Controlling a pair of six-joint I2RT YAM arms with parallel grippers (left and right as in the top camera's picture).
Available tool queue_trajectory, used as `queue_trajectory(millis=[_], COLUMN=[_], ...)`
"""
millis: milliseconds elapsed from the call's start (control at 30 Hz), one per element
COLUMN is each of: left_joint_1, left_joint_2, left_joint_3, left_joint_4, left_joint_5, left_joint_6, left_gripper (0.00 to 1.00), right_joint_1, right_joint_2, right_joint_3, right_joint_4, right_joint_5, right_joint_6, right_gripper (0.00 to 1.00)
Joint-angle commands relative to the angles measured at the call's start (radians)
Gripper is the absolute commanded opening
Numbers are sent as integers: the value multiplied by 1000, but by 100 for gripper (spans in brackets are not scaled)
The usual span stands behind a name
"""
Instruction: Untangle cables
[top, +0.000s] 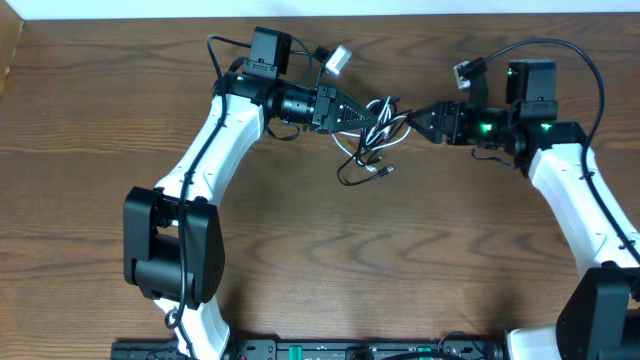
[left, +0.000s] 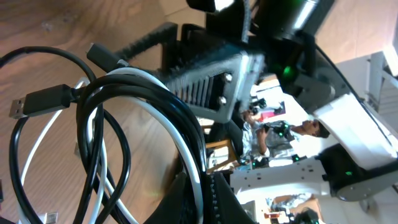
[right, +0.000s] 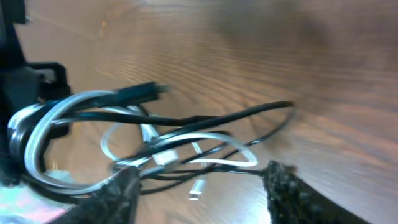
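Fig.: L fingers (top: 355, 113) clamped on tangled blk/wht cables (top: 371, 140) over bench (top: 300, 260); R fingers (right: 116, 194) wide apart, straddling same tangle.

Left end effector (top: 371, 113) clamped, right end effector (top: 416, 119) spread.

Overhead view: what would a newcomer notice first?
The tangle of black and white cables, upper centre of the wooden table. The left fingers are shut on the bundle from one side. The right fingers stand apart on the other side.
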Motion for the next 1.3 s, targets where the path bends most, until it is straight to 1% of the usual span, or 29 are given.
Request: queue_trajectory(millis=[0,133,267,333,567,767,1000,1100,1167,1233,1267], left_joint_1=[0,-9,-27,-27,-27,-27,-27,-27,-27,-27,-27], left_joint_2=[-2,-2,-2,-2,-2,-2,-2,-2,-2,-2,-2], left_joint_3=[3,3,3,3,3,3,3,3,3,3,3], left_joint_4=[4,3,2,1,1,1,1,1,1,1,1], left_joint_5=[-52,-122,-155,-155,-154,-154,-155,-160,-182,-182,-185], left_joint_6=[-10,-11,-10,-10,-10,-10,-10,-9,-10,-10,-10], left_gripper=[7,8,7,7,7,7,8,7,7,7,7], right_joint_1=[52,106,149,165,188,190,201,201,201,201,200], right_joint_2=[5,5,5,5,6,38,89,89,89,89,89], right_joint_3=[-4,-4,-4,-4,-4,-4,-4,-4,-4,-4,-4], right_joint_4=[5,16,41,46,65,91,134,132,133,132,132], right_joint_5=[19,119,175,207,256,253,190,191,191,191,191], right_joint_6=[92,182,230,248,277,325,377,377,378,377,377], right_gripper=[55,47,40,38,38,35,32,27,21,19,17])
